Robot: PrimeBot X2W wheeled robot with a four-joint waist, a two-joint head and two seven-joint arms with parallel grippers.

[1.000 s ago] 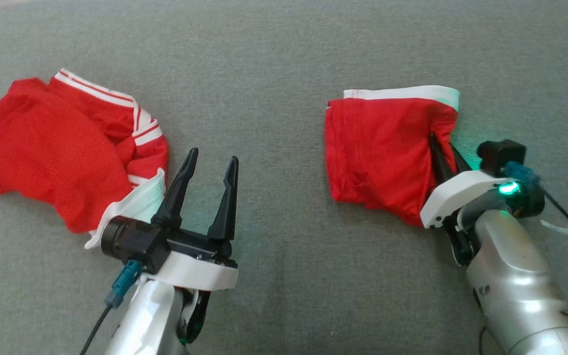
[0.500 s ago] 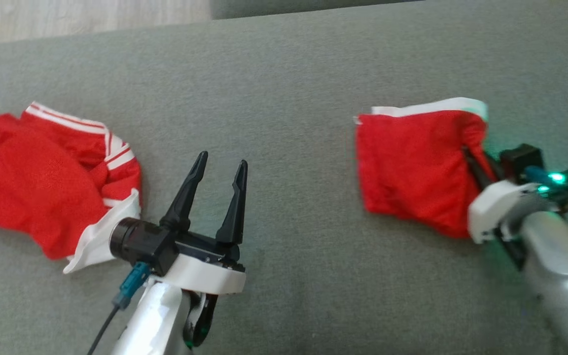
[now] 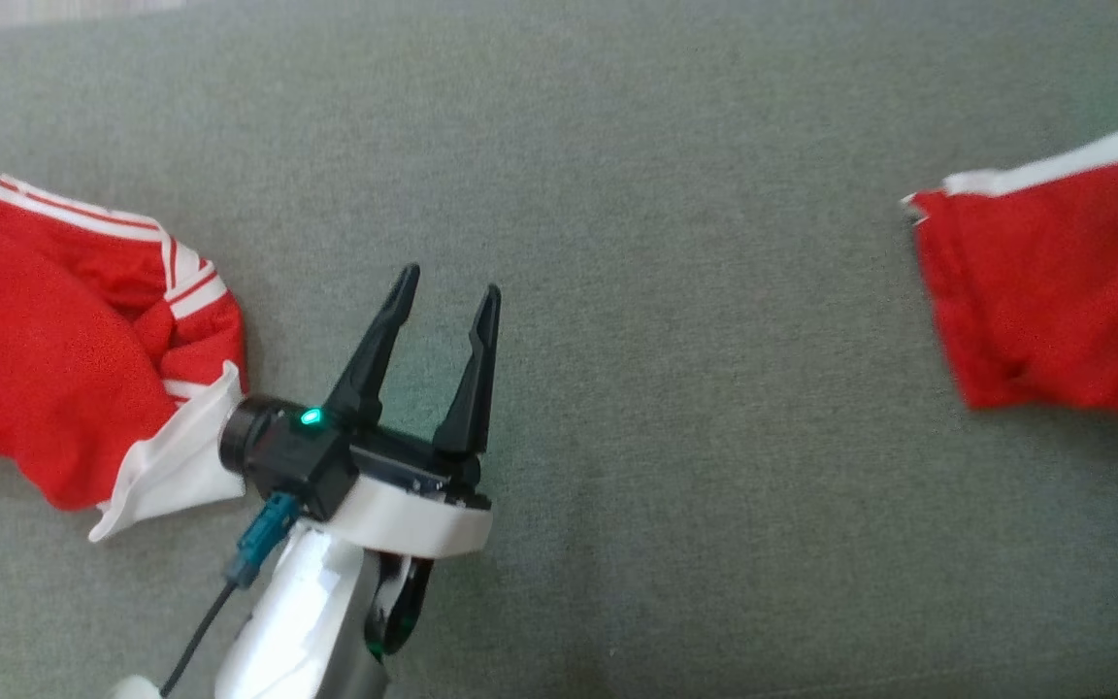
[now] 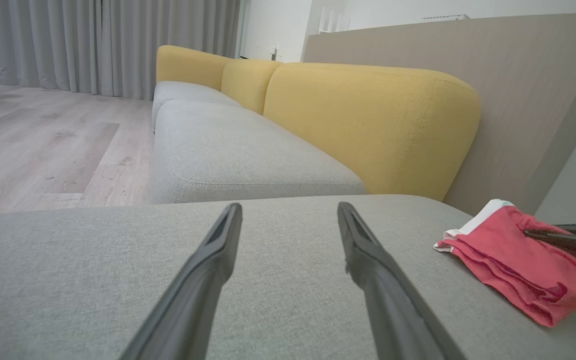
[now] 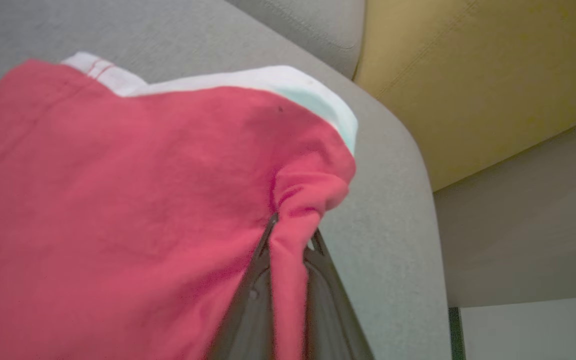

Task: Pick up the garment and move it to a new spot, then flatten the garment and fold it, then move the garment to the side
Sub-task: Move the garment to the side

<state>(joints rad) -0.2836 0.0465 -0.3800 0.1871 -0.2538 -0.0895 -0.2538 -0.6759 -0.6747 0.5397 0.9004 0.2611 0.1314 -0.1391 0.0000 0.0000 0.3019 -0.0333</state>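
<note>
Robot arms work over a grey sofa seat [image 3: 666, 388] bearing two red garments. The right gripper [image 5: 290, 235] is clenched on the folded garment [image 3: 1044, 291], with a bunched ridge of red cloth pinched between its two dark fingers in the right wrist view. That garment, red with a white band along its far edge, sits at the far right of the head view, close to the seat's rounded corner and near a yellow backrest [image 4: 368, 120]. In the left wrist view its stacked layers lie on the seat. The head view is blurred there, so it is hard to say whether the gripped end is raised off the fabric.

The left gripper [image 3: 451, 282] is released, its fingers spread wide with nothing between them, above bare seat in the lower middle of the head view. Just to its left lies the crumpled garment [image 3: 45, 388], red with white stripes, its white edge beside the gripper's wrist. The two garments are well apart, with the left gripper between them. Beyond the seat, the left wrist view takes in a wooden floor [image 4: 43, 140] and grey curtains [image 4: 93, 40].
</note>
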